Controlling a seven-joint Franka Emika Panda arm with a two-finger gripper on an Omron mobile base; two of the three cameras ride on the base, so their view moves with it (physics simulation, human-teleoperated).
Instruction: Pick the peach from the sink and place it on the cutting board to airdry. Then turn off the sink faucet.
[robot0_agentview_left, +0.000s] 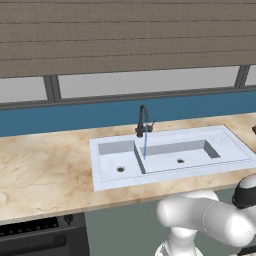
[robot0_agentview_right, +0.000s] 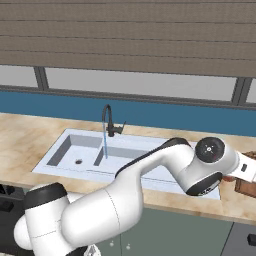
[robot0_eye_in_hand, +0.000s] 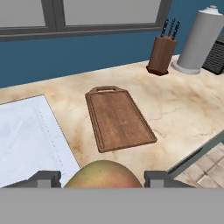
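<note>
Marble counter (robot0_eye_in_hand: 183, 109), cutting board (robot0_eye_in_hand: 118, 118) (flat), knife block (robot0_eye_in_hand: 161, 54)

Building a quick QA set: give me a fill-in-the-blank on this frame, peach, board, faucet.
1. The gripper is shut on the ____.
2. The wooden cutting board has ____ lying on it.
3. Water runs from the black sink faucet, so it is ____.
4. The knife block stands beside the ____ roll.

Missing: peach; nothing; on; paper towel

Both base views look forward and down from behind the arm at the sink (robot0_agentview_left: 170, 155), while the hand view looks closely down over the cutting board (robot0_eye_in_hand: 119, 118).
</note>
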